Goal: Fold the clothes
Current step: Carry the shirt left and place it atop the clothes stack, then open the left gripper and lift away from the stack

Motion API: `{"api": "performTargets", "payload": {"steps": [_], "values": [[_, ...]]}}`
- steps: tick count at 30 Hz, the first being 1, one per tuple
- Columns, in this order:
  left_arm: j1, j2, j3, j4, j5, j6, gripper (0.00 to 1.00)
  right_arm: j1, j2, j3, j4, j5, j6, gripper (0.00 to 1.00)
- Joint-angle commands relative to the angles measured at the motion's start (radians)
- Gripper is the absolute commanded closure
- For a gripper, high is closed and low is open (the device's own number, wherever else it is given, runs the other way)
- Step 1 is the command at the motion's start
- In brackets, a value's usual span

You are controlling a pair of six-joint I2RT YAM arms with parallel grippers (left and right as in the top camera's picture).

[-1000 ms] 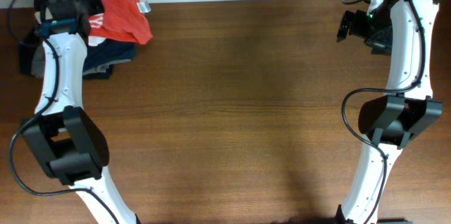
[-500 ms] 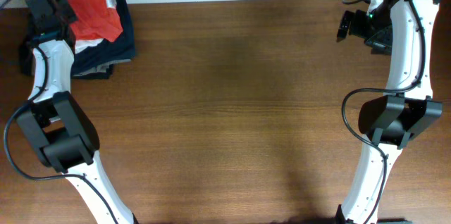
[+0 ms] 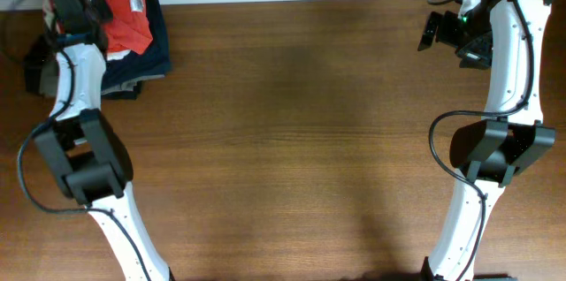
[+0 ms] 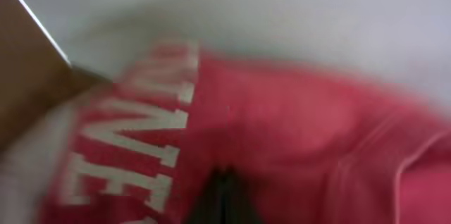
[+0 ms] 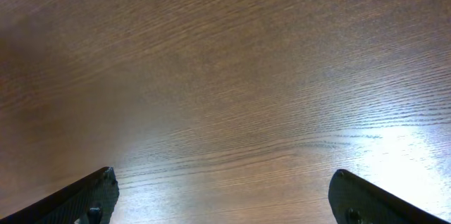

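Since the frame half a second earlier, your left arm (image 3: 75,78) had swung slightly inward, and its wrist covered the left edge of the shirt that had shown clear before. Your right arm (image 3: 508,51) had barely shifted. The wooden table (image 3: 309,140) stretched between the two arms. At its far left corner sat a pile of garments: a navy garment (image 3: 157,44) over a grey garment (image 3: 124,88), with the red-orange T-shirt (image 3: 124,11) bunched on top and its small white tag (image 3: 136,3) facing up. Your left gripper (image 3: 81,5) was at the shirt's left side. In the left wrist view the T-shirt (image 4: 296,125) and its white lettering (image 4: 134,139) filled the lower part of the picture, but the blur was too heavy to tell whether the fingers were together or had cloth in them. Your right gripper (image 3: 433,32) hung at the far right corner, well apart from the pile, its fingertips (image 5: 99,194) spread wide over the wood with nothing between them.
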Motion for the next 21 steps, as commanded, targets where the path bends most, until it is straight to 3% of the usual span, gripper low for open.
{"api": "performTargets", "payload": {"steps": [1,8,12,14,16,17,18,19,20,21], "values": [[0.005,0.08,0.003,-0.102,0.014,0.006,1.0,-0.003,-0.014,0.01,-0.006,-0.014,0.002,0.01],[-0.002,-0.042,0.185,-0.119,0.014,0.005,0.94,-0.003,-0.014,0.01,-0.006,-0.05,0.002,0.01],[-0.002,0.027,0.179,-0.164,0.121,0.005,0.93,-0.003,-0.014,0.01,-0.006,-0.05,0.002,0.01],[-0.002,0.117,0.179,-0.187,0.26,0.001,0.93,-0.003,-0.014,0.01,-0.006,-0.05,0.002,0.01],[-0.003,0.178,0.179,-0.251,0.283,0.001,0.93,-0.003,-0.014,0.01,-0.006,-0.05,0.002,0.01],[-0.003,0.19,0.179,-0.281,0.273,0.002,0.87,-0.003,-0.014,0.01,-0.006,-0.05,0.002,0.01],[-0.003,0.184,0.184,-0.29,0.266,0.002,0.73,-0.003,-0.014,0.01,-0.006,-0.05,0.002,0.01],[-0.003,0.167,0.2,-0.293,0.266,0.001,0.73,-0.003,-0.014,0.01,-0.006,-0.05,0.002,0.01],[-0.003,0.151,0.216,-0.291,0.268,0.001,0.64,-0.003,-0.014,0.01,-0.006,-0.05,0.002,0.01],[-0.002,0.105,0.26,-0.292,0.268,0.001,0.17,-0.003,-0.014,0.01,-0.006,-0.05,0.002,0.01]]}}
